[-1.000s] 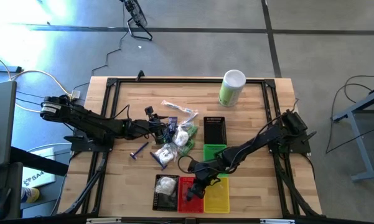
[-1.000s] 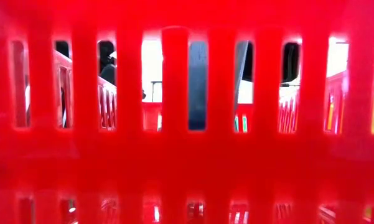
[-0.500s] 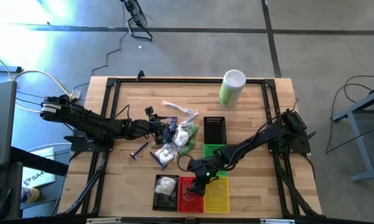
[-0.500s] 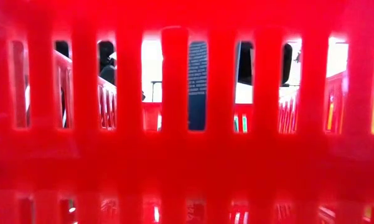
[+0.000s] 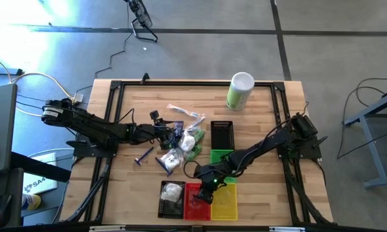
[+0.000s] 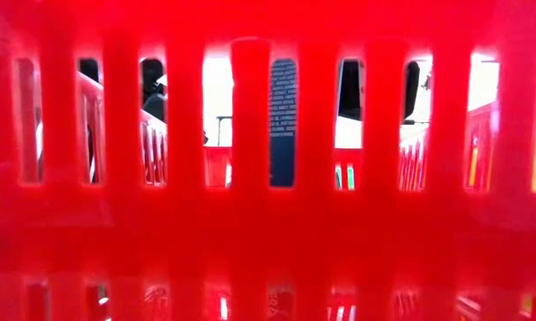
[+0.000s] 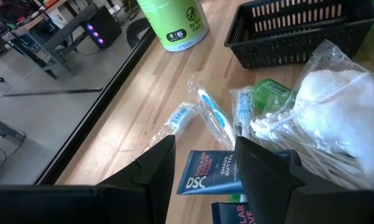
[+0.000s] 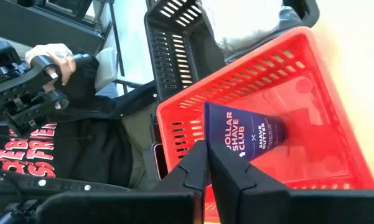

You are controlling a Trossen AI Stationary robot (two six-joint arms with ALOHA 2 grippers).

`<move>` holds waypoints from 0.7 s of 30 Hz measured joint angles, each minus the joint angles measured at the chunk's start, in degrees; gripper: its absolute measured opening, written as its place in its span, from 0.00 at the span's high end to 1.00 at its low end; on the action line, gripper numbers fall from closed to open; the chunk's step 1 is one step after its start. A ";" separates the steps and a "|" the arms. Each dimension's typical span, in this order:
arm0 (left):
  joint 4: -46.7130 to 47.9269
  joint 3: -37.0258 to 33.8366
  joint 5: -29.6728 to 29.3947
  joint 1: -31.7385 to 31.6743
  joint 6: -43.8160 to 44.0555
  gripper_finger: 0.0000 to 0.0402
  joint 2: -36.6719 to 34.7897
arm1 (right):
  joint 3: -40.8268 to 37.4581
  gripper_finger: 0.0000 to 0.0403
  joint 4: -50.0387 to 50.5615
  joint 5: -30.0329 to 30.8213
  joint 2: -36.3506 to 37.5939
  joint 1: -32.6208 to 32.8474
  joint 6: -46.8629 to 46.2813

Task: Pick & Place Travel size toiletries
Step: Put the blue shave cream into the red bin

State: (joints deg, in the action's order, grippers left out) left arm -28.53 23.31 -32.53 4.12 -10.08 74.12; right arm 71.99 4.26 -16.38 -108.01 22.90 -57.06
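My right gripper (image 5: 205, 191) (image 8: 208, 155) is over the red basket (image 5: 192, 207) (image 8: 311, 74) at the near edge, shut on a dark blue tube (image 8: 246, 138) (image 6: 283, 120). My left gripper (image 5: 170, 135) (image 7: 203, 163) is open and hovers low over the pile of toiletries (image 5: 183, 145) at mid-table. Its fingers stand on either side of another dark blue tube (image 7: 205, 174) without touching it. Clear-wrapped sticks (image 7: 210, 115), a green bottle (image 7: 271, 93) and a white pouch (image 7: 345, 102) lie on the wood around it. One white pouch (image 5: 172, 191) lies in the near black basket. My right gripper pinches the dark blue tube by its flat wide end (image 8: 209, 127) between the two fingers, coming from above and pointing down into the red basket. The tube hangs upright inside the basket with its cap end (image 8: 280, 132) lowest. Whether it touches the basket's floor I cannot tell.
Black (image 5: 170, 205), red and yellow (image 5: 225, 203) baskets stand in a row at the near edge; a green (image 5: 222, 156) and another black basket (image 5: 222, 134) stand behind them. The tall green-and-white canister (image 5: 240, 90) stands far right. A person's hand (image 8: 50, 59) shows beyond the table.
My right gripper has stayed in place over the red basket. The dark blue tube it holds has turned about its length, so its printed side now faces the low view.
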 joint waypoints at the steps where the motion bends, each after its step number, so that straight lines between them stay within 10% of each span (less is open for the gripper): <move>1: -0.01 0.00 0.00 0.00 -0.01 0.60 0.00 | 0.00 0.99 0.20 0.25 0.03 0.00 0.00; 21: 0.17 0.00 -0.02 0.00 1.35 0.60 0.00 | -0.28 0.99 9.16 3.16 -0.29 -0.44 -0.66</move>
State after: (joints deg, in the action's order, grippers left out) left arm -28.36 23.31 -32.56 4.12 -8.73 74.12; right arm 71.70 13.43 -13.22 -108.29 22.46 -57.72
